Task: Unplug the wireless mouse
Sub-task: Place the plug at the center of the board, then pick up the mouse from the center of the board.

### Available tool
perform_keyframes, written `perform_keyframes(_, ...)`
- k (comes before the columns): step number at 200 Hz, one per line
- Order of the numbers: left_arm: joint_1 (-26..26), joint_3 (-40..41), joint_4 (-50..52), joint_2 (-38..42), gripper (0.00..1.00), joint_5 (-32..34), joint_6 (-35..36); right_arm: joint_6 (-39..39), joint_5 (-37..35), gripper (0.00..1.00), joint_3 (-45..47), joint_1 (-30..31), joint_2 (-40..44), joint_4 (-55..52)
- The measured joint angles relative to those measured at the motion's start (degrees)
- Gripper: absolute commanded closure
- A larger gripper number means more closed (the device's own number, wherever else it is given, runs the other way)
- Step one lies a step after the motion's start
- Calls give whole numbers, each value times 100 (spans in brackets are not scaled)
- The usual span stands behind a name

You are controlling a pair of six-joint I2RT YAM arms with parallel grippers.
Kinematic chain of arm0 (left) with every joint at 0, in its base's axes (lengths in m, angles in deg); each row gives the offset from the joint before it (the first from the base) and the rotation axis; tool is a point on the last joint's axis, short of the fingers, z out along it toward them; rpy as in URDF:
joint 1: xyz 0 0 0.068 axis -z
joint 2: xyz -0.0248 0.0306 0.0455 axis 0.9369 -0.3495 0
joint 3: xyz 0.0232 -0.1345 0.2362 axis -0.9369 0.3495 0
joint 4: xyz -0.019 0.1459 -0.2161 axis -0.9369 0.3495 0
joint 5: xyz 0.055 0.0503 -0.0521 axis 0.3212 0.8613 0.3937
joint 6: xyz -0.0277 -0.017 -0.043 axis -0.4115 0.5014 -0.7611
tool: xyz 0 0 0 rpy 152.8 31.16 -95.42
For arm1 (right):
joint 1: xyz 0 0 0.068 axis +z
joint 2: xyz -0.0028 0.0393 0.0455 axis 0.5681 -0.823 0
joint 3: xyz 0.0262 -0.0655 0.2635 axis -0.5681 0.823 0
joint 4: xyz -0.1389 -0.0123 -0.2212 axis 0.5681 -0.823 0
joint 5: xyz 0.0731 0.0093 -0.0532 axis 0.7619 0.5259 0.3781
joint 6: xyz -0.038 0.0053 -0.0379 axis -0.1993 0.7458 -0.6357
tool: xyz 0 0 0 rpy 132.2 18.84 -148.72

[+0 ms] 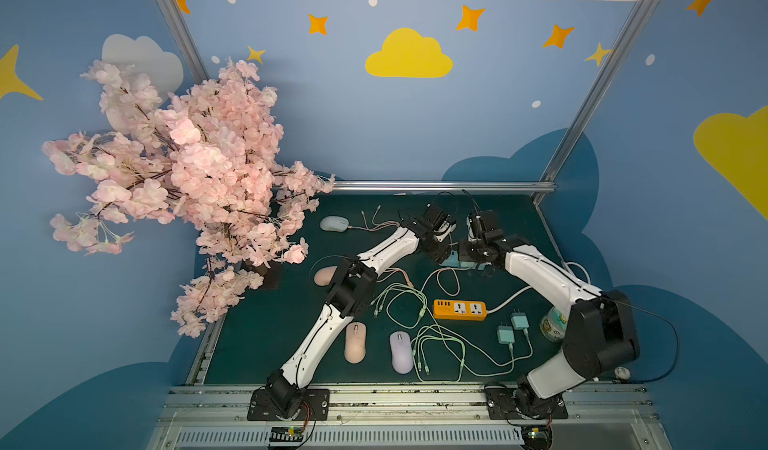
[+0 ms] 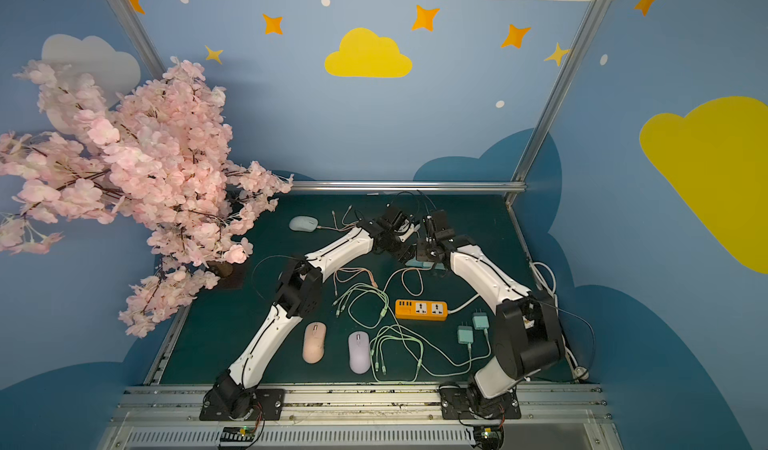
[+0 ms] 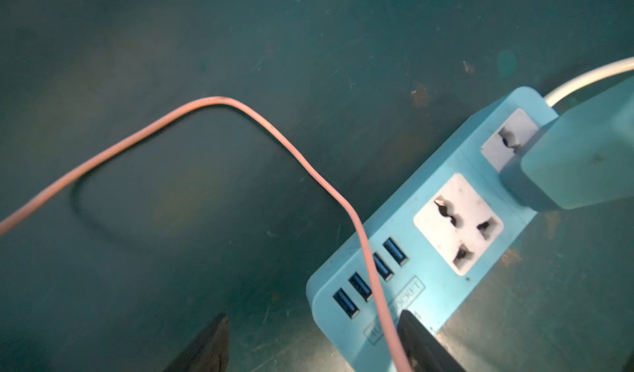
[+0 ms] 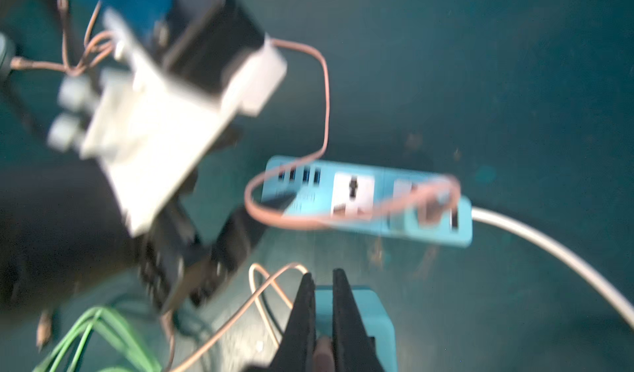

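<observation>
1. I see the dark green worktop point(image 1: 257, 327), and all the things lie on it.
2. A big pink blossom tree point(image 1: 187, 169) leans over the side where the left arm is.
3. The left arm point(image 1: 386, 246) and the right arm point(image 1: 540, 273) both reach to the far middle. They meet over the blue power strip point(image 3: 442, 284).
4. The left claw point(image 3: 315, 318) is wide open, low over the end of the strip with the small ports. The pink cable point(image 3: 212, 101) runs between its fingers, close to one of them.
5. The right claw point(image 4: 323, 273) is pinched almost closed on a small pink bit. It looks like the end of the pink cable, right at the teal charger point(image 4: 374, 315), but that picture is blurry.
6. The orange power strip point(image 1: 459, 309) lies in the middle, nearer the arm bases.
7. The blue-grey mouse point(image 1: 334, 223) is the one to unplug. It lies at the far side by the tree, apart from both claws. The pink cable meets its end.
8. A peach mouse point(image 1: 355, 342) and a purple mouse point(image 1: 401, 351) lie side by side near the arm bases.
9. Thin green cables point(image 1: 440, 344) curl beside them.
</observation>
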Motion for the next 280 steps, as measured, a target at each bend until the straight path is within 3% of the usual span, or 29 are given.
perform_keyframes(11, 0, 31, 55, 39, 21, -114, -37, 74, 136, 77, 264, 4, 245, -46)
perform_keyframes(29, 2, 284, 125, 205, 20, -315, -105, 61, 260, 69, 577, -9, 483, -157)
perform_keyframes(46, -2, 595, 179, 468, 19, -570, -223, 85, 365, 52, 695, -72, 529, -262)
perform_keyframes(58, -22, 778, 179, 697, 19, -807, -337, 63, 439, 46, 695, -127, 551, -317)
perform_keyframes(109, -280, 2031, -205, 2135, 19, -1587, -811, -116, 490, 45, 627, -284, 1231, -599)
perform_keyframes(141, -407, 3480, -612, 3193, 19, -1443, -1008, -251, 695, 47, 562, -387, 1508, -772)
perform_keyframes(162, -396, 4887, -1036, 4041, 16, -1029, -1209, -374, 1497, 49, 544, -389, 1482, -787)
perform_keyframes(189, -557, 6808, -1493, 5252, 16, -472, -1679, -435, 2570, 54, 101, 286, 820, -769)
perform_keyframes(227, -1493, 8675, -1700, 7211, 13, -94, -2455, -782, 3801, 57, -920, 1394, -925, -391)
perform_keyframes(251, -1633, 8870, -1609, 8472, 11, -90, -2603, -1355, 4138, 59, -1998, 1486, -2214, -553)
perform_keyframes(280, -1757, 8183, -1169, 8999, 11, -258, -2129, -2037, 4133, 58, -3265, 1550, -3410, -890)
